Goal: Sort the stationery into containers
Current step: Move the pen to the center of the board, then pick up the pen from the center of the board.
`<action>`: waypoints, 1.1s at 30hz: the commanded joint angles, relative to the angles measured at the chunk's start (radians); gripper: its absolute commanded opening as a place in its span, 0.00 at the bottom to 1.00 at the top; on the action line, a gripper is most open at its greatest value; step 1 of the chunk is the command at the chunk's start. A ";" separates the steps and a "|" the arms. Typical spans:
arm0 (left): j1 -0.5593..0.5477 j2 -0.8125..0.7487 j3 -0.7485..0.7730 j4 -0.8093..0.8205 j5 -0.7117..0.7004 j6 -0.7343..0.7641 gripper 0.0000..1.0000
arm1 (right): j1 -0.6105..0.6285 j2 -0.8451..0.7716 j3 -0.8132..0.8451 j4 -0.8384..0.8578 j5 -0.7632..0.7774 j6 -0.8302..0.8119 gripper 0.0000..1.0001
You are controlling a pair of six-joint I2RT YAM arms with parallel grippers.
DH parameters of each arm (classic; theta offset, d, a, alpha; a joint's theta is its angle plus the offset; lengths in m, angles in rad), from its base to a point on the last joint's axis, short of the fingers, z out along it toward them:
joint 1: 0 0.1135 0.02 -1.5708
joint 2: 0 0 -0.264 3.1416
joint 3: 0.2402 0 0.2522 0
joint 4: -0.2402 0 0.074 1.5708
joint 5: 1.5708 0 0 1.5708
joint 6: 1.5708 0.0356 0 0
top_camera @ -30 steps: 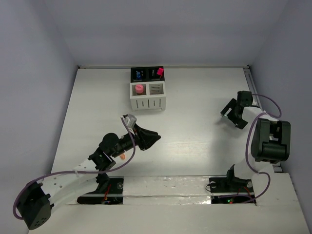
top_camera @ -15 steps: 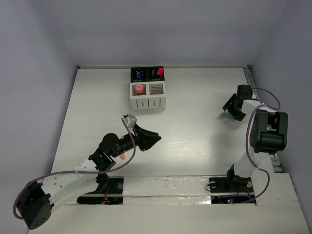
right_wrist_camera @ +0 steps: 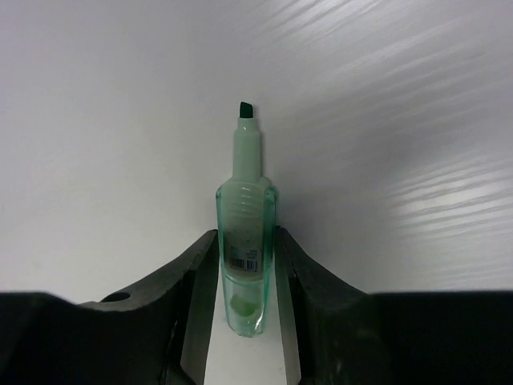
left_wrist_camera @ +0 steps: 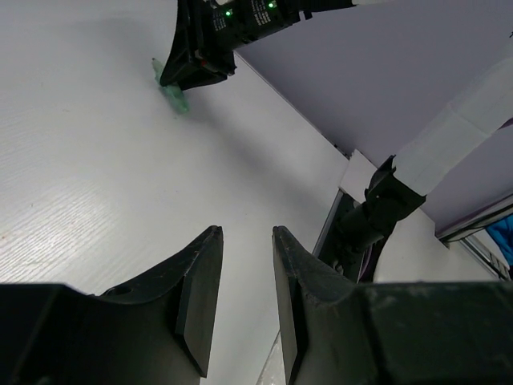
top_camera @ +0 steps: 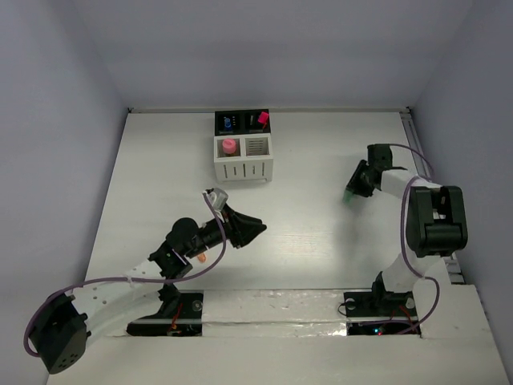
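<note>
A green highlighter (right_wrist_camera: 246, 192), uncapped with its tip pointing away, lies on the white table between the fingers of my right gripper (right_wrist_camera: 245, 241), which is part open around its barrel. From above, that gripper (top_camera: 353, 192) is at the right of the table with the green end (top_camera: 349, 196) poking out. The containers (top_camera: 243, 164) stand at the back centre. A pink item (top_camera: 229, 146) is in the left white cup, a pink cap (top_camera: 261, 119) and a blue one (top_camera: 228, 123) in the black cups. My left gripper (top_camera: 255, 229) hovers mid-table, open a little and holding nothing (left_wrist_camera: 246, 231).
A small orange item (top_camera: 201, 258) lies on the table beneath my left arm. The left wrist view shows the right gripper (left_wrist_camera: 196, 60) and the green highlighter (left_wrist_camera: 175, 98) across the table. Grey walls enclose the table on three sides.
My right gripper has swung left, away from the right wall, and its wide-open jaws have narrowed around the green highlighter. The left arm has barely shifted.
</note>
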 commanded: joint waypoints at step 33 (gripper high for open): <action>-0.002 0.035 0.035 0.000 -0.089 0.038 0.29 | 0.441 0.011 -0.009 -0.152 0.301 0.062 0.63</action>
